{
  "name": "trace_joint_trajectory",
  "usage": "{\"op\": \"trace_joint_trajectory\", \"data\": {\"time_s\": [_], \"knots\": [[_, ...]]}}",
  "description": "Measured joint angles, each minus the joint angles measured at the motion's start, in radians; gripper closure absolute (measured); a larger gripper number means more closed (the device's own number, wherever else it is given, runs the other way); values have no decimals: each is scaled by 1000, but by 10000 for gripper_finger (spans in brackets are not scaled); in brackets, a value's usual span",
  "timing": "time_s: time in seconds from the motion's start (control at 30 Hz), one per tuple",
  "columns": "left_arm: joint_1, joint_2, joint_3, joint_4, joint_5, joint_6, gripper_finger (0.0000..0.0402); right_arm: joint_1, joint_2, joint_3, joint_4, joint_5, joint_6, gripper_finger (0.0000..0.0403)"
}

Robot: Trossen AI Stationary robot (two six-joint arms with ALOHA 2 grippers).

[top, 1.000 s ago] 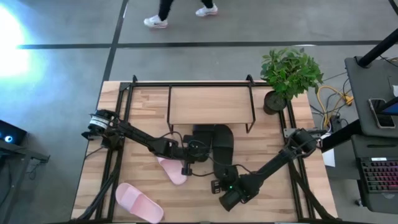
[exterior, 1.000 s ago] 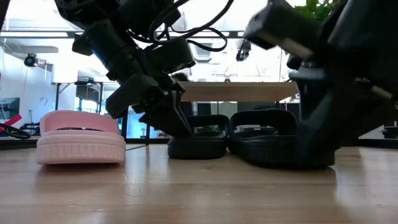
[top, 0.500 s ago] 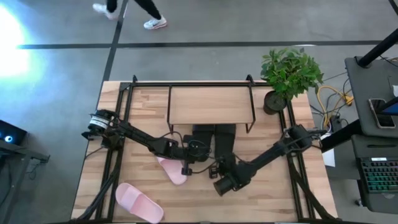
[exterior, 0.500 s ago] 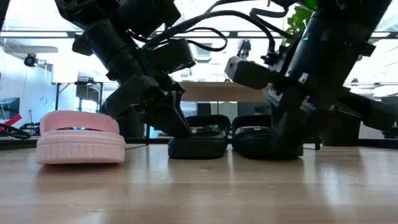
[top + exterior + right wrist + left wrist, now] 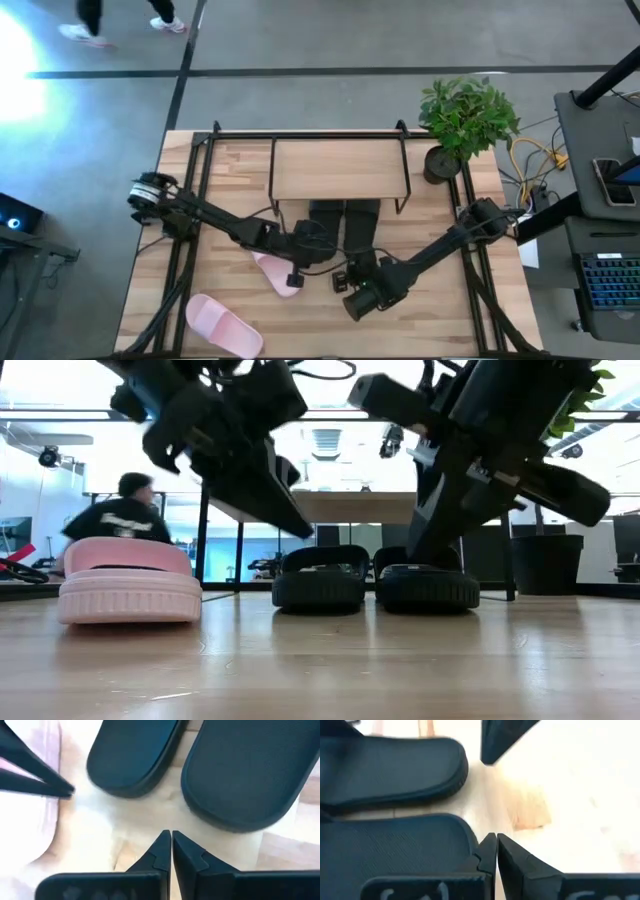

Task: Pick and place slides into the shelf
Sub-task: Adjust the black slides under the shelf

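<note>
Two black slides (image 5: 343, 226) lie side by side on their soles, toes under the shelf (image 5: 340, 168), heels sticking out toward the near edge. In the low view they are the left slide (image 5: 322, 575) and the right slide (image 5: 428, 574). One pink slide (image 5: 275, 272) lies beside the left arm, another (image 5: 222, 325) near the table's near edge. My left gripper (image 5: 328, 248), shut, hangs just above the left black slide's heel (image 5: 395, 855). My right gripper (image 5: 352, 268), shut, points at the far edge just short of both heels (image 5: 235, 785).
A potted plant (image 5: 466, 120) stands at the table's far right corner. The shelf's thin black legs (image 5: 404, 205) flank the slides. A person (image 5: 118, 520) shows in the room behind the table. Bare wood lies near and right of the right arm (image 5: 440, 320).
My right gripper moved toward the far-left and slid the right black slide toward the shelf, straightening it beside the other. It now stands just off the heel. My left gripper rose off the left black slide's heel. A person walked leftward past the far side.
</note>
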Motion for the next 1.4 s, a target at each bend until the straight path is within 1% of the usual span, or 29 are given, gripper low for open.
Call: {"op": "trace_joint_trajectory", "data": {"time_s": [0.1,0.2,0.3,0.37,0.4,0.5,0.6,0.67,0.7,0.8,0.9,1.0,1.17,1.23,1.4], "knots": [[-1,-55,-1,-38,-1,-6,402,16,-14,0,-3,-1,6,381],[-1,-128,-4,-142,-1,-63,402,40,-47,0,-46,18,44,367],[-1,-199,-40,-209,12,-135,402,71,-93,0,-191,6,220,362],[-1,-248,-88,-165,38,-231,402,95,-118,-4,-303,-37,401,366],[-1,-271,-118,-140,41,-293,402,104,-128,-7,-345,-60,459,371],[3,-335,-227,-8,44,-482,402,108,-160,-7,-352,-140,465,386],[7,-384,-341,171,36,-673,402,93,-165,-16,-387,-191,465,393],[12,-400,-403,265,3,-769,402,74,-166,-45,-415,-207,465,394],[16,-404,-430,278,-22,-801,402,63,-167,-62,-415,-212,465,394],[41,-399,-477,295,-73,-838,402,21,-171,-127,-416,-223,462,394],[62,-384,-479,308,-75,-840,402,-22,-171,-187,-404,-223,464,394],[79,-355,-467,310,-75,-844,402,-61,-172,-228,-350,-220,408,394],[93,-281,-435,300,-92,-851,402,-109,-172,-251,-203,-165,249,394],[95,-236,-416,304,-93,-833,402,-125,-172,-255,-177,-146,229,394],[96,-151,-393,303,-89,-828,402,-167,-167,-282,-179,-117,227,394]]}}
